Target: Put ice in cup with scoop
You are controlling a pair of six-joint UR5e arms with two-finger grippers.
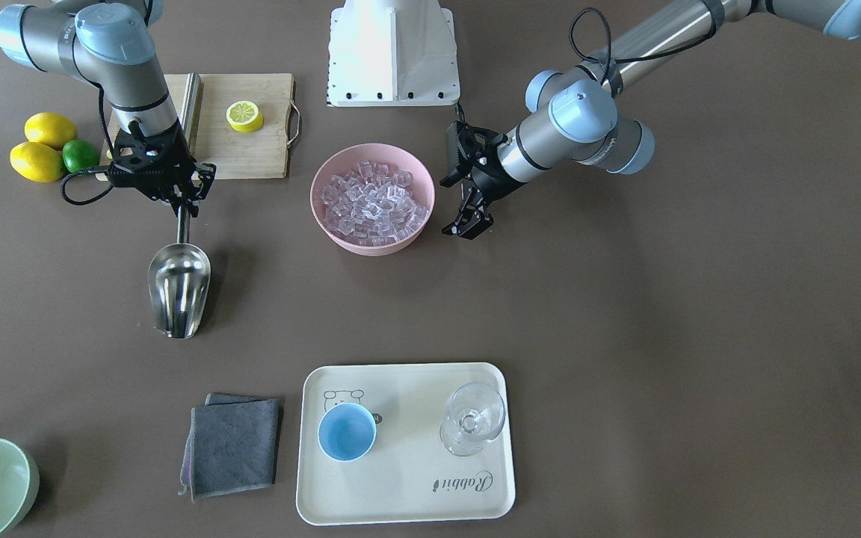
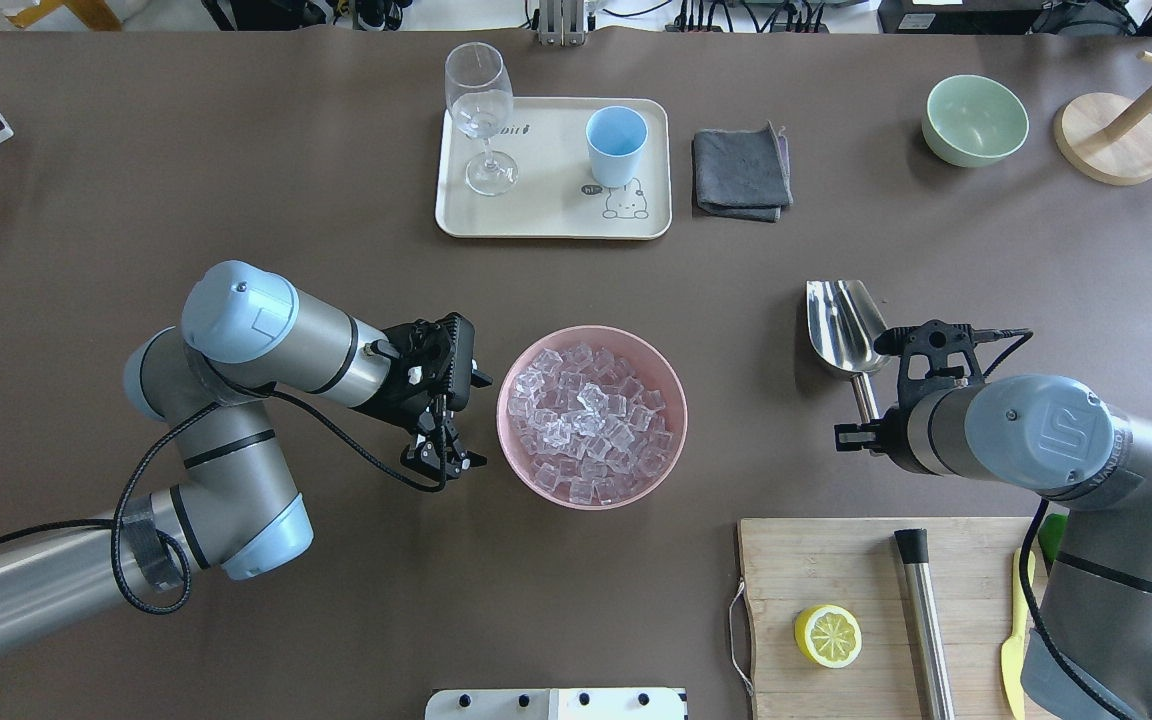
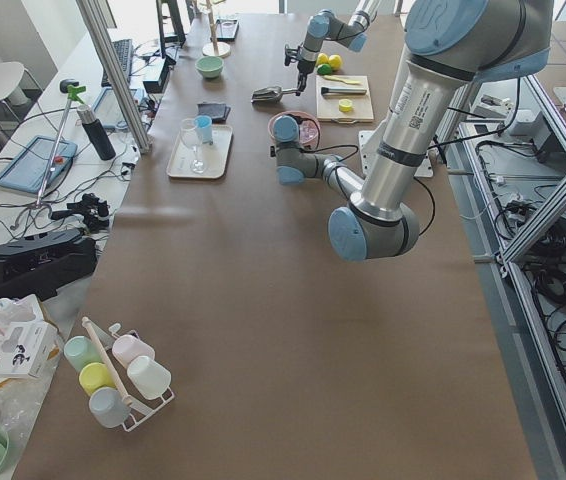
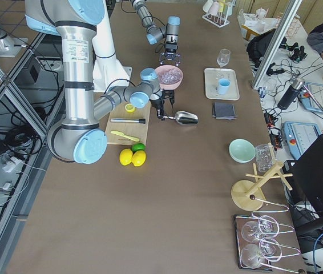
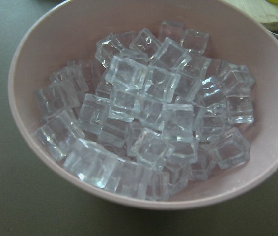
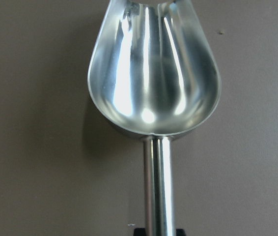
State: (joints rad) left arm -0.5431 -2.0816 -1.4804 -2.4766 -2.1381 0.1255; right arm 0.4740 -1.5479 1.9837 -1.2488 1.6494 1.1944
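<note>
The steel scoop (image 1: 179,288) lies low over the table to the right of the pink bowl (image 2: 671,450), trough empty, and it fills the right wrist view (image 6: 153,73). My right gripper (image 2: 868,415) is shut on its rod handle; whether the trough touches the table I cannot tell. The ice (image 2: 591,420) is heaped in the pink bowl and shows close in the left wrist view (image 5: 149,113). My left gripper (image 2: 446,455) is open and empty, just left of the bowl. The light-blue cup (image 2: 616,145) stands empty on the cream tray (image 2: 546,215) at the far side.
A stemmed glass (image 2: 481,115) shares the tray. A grey cloth (image 2: 741,170) and a pale green bowl (image 2: 974,120) lie right of it. A cutting board (image 2: 796,560) with a lemon half (image 2: 827,635) and a steel cylinder (image 2: 924,610) is near my right arm.
</note>
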